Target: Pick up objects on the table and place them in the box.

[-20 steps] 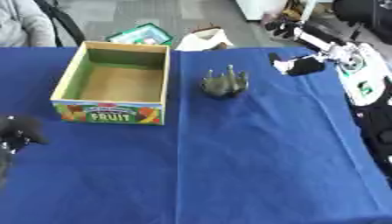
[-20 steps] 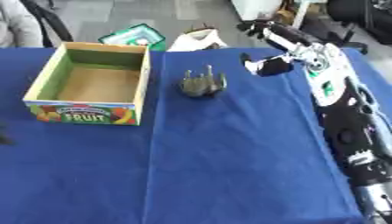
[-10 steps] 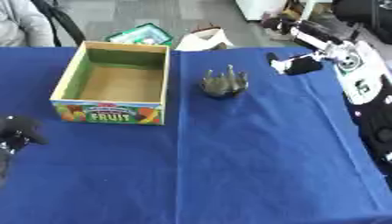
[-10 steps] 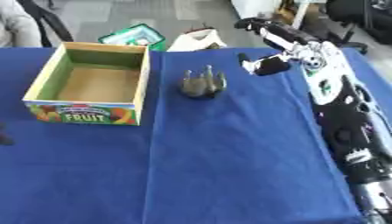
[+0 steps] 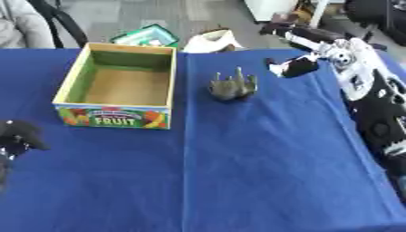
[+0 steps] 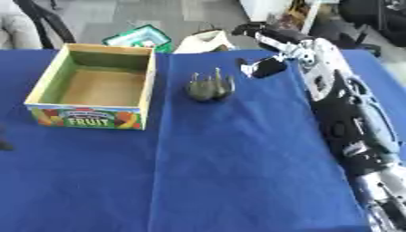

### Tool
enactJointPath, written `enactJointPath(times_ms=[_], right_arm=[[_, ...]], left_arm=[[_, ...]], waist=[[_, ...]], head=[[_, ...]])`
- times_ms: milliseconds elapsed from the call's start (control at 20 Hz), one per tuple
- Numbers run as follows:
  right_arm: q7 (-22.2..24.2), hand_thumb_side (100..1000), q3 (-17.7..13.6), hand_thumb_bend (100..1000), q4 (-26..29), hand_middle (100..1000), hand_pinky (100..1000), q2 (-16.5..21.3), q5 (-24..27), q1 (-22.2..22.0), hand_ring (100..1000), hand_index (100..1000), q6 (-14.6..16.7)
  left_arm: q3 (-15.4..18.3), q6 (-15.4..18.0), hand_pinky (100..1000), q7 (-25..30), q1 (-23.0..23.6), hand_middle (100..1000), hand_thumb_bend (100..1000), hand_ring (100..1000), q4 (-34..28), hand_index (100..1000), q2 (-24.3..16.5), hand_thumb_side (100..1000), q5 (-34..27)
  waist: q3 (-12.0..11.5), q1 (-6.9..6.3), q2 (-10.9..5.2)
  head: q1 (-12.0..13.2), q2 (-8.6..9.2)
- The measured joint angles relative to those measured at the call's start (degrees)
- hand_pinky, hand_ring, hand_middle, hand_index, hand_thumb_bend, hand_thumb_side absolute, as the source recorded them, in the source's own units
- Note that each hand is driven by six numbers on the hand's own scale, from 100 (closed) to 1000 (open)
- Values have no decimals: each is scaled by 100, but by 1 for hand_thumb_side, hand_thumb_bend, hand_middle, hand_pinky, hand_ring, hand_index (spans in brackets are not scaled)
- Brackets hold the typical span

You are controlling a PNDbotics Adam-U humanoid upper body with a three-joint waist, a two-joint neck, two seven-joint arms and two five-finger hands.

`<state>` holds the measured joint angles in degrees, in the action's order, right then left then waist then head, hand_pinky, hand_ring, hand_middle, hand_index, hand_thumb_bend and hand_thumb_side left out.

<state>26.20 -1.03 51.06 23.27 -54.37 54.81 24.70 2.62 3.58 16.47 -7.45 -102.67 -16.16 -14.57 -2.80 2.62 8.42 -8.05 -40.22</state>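
A cardboard box (image 5: 113,117) with FRUIT printed on its front stands open and empty at the left of the blue table. To its right lies a dark green-grey toy animal on its back with its legs pointing up. My right hand (image 5: 292,66) hovers just right of the toy animal, apart from it, open, with its fingers (image 6: 266,32) stretched to the left and nothing held. The white and black right arm runs down the right side. My left hand (image 5: 17,137) shows as a dark shape at the lower left edge.
Beyond the far table edge lie a green packet (image 5: 144,36) and a white bag (image 5: 212,41). A chair (image 5: 60,20) stands at the far left. The blue cloth (image 5: 238,172) covers the whole table.
My right hand has drifted left, closer to the dark toy animal. The box, the toy animal and the left hand have not moved.
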Motion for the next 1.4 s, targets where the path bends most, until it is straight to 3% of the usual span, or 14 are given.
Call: enactJointPath(times_ms=[550,900,1400], right_arm=[[-292,518,-19,126,-1067,977,975,-539,-1156,383,978,1000,-59],[-481,542,-76,139,-1370,977,979,-743,-1629,474,978,1000,-135],[-546,610,-69,235,-1575,991,1000,-804,-2142,498,987,1000,-120]], left_arm=[[-4,-2,584,15,-7,565,100,496,0,557,0,788,0],[-12,4,585,24,-11,565,100,496,0,557,1,788,0],[-25,13,585,34,-11,565,100,496,0,557,1,786,0]], waist=[[-95,-25,7],[-140,-38,14],[-142,-39,14]], head=[[-14,1],[-18,1],[-18,1]])
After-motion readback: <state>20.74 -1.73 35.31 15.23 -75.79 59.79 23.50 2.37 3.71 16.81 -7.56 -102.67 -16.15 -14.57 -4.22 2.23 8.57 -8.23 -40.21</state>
